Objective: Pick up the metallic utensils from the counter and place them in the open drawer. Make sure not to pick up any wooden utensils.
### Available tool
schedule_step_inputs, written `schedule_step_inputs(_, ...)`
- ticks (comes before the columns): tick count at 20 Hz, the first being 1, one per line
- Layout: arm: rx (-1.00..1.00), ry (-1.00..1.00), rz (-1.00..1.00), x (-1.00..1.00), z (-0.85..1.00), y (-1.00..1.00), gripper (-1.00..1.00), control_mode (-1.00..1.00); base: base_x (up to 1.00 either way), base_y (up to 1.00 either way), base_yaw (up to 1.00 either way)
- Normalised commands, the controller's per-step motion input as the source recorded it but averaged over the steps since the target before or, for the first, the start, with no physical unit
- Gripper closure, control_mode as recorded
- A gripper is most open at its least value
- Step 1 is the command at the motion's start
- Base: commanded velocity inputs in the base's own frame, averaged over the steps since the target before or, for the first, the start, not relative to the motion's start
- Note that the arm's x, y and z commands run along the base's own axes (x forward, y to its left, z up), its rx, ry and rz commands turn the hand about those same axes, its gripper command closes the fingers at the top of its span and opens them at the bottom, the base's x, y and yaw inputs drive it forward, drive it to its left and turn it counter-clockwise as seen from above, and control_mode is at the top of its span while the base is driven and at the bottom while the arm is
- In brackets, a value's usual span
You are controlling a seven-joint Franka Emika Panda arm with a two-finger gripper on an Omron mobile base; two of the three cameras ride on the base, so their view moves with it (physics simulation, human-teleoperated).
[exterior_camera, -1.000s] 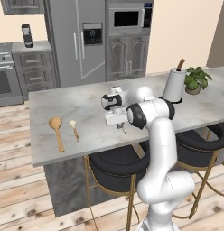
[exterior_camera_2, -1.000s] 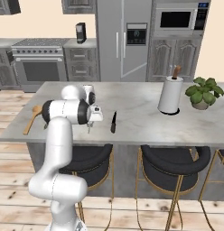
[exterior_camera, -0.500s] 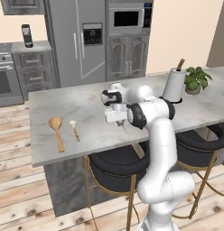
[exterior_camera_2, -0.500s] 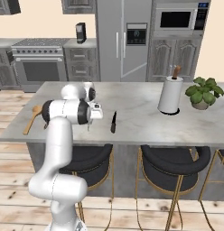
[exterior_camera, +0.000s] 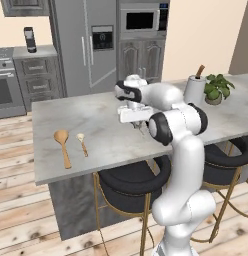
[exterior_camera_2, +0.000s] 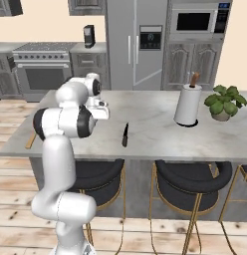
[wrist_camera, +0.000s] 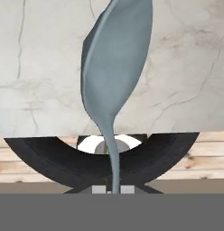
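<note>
Your hand (exterior_camera: 141, 125) hangs just above the light grey marbled stone tabletop (exterior_camera: 106, 137), near its front edge, and it is pinching the thin silver-grey metal spoon (wrist_camera: 114, 72): in the hand view the spoon's narrow handle runs down between the fingertips at 6 o'clock while its bowl rises toward 12 o'clock, clear of the stone. In the right base view the slim all-dark kitchen knife with the black handle (exterior_camera_2: 125, 134) lies flat on the tabletop (exterior_camera_2: 155, 127), just to the 3 o'clock side of your hand (exterior_camera_2: 99, 115), its length running front to back. In the left base view the large tan wooden spoon with the round bowl (exterior_camera: 63, 148) and the shorter wooden-handled utensil with the pale cream head (exterior_camera: 82, 143) lie side by side, well apart from the hand toward 9 o'clock. A white paper towel roll on a brown-topped holder (exterior_camera_2: 187, 103) and a small green potted plant (exterior_camera_2: 224, 101) stand near each other toward 3 o'clock on the tabletop.
</note>
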Motion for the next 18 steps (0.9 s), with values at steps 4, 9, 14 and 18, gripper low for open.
schedule_step_inputs(4, 0.00, 0.00, -0.14, -1.00, 0.86, 0.09, 1.00, -1.00, 0.00, 0.00, 0.00)
schedule_step_inputs(9, 0.00, 0.00, -0.09, -1.00, 0.82, 0.10, 1.00, -1.00, 0.00, 0.00, 0.00)
schedule_step_inputs(14, 0.00, 0.00, -0.06, -1.00, 0.65, 0.05, 1.00, -1.00, 0.00, 0.00, 0.00)
schedule_step_inputs(18, 0.00, 0.00, -0.05, -1.00, 0.35, 0.09, 1.00, -1.00, 0.00, 0.00, 0.00)
